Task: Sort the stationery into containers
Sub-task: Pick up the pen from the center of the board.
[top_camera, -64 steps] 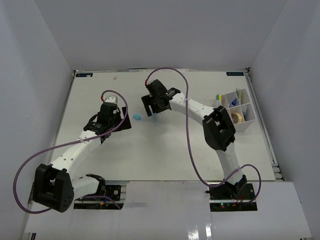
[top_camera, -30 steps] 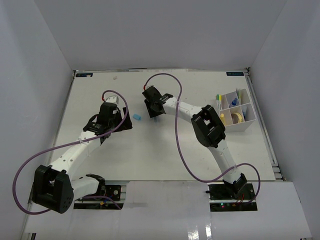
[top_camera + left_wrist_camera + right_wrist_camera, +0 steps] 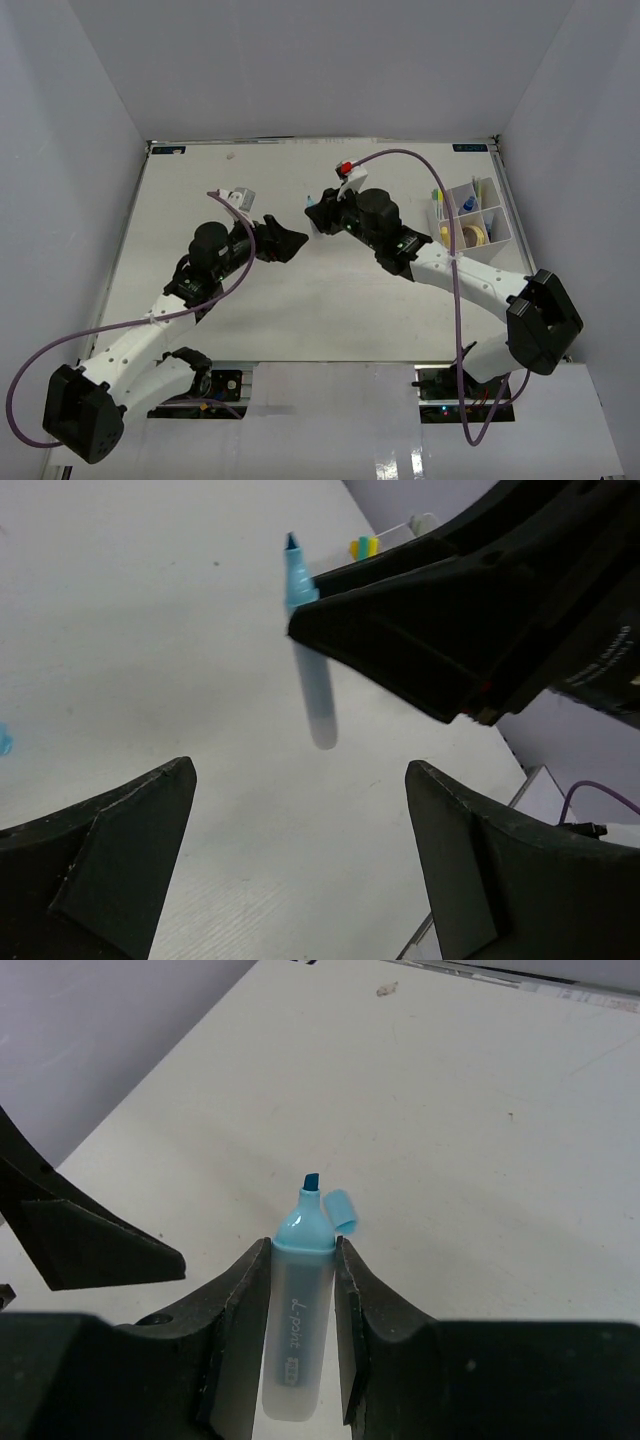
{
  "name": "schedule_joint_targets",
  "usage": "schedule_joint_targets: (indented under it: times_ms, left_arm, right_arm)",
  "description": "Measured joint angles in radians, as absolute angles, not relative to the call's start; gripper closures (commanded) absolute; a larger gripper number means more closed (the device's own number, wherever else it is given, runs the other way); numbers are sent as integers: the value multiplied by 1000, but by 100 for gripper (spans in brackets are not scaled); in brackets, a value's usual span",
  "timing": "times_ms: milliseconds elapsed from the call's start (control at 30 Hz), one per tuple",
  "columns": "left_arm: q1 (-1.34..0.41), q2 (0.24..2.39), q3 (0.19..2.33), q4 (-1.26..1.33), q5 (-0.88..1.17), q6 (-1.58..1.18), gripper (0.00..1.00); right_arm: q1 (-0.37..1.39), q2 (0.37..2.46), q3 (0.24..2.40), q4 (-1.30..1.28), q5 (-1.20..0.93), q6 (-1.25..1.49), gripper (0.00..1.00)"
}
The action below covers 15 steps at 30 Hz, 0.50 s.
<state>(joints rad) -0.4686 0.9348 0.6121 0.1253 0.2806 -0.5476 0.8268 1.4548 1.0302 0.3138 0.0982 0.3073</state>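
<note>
The right end effector [image 3: 300, 1252] clamped snugly on an uncapped light-blue highlighter [image 3: 296, 1335]; the left end effector [image 3: 298, 772], at its eight o'clock, gaped wide, empty.

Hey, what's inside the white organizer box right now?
The organizer box shows a small blue item, a tan loop in another compartment, and yellow-green tips. The purple cable crosses one edge, hiding part of those compartments.

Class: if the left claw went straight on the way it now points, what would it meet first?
Probably the uncapped blue highlighter gripped by the right claw, which sits straight ahead of the open left claw. Depth is unclear, though.
</note>
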Motion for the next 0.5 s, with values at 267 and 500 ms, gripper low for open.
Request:
schedule_joint_targets:
  times_ms: [267,500]
  left_arm:
    - [-638,959,612,258,140,-531,16]
    - [-678,1005,614,272,57,-501,29]
  right_arm:
    - [871,1402,938,453,112,315,92]
    - [871,1370,920,507,128,331,92]
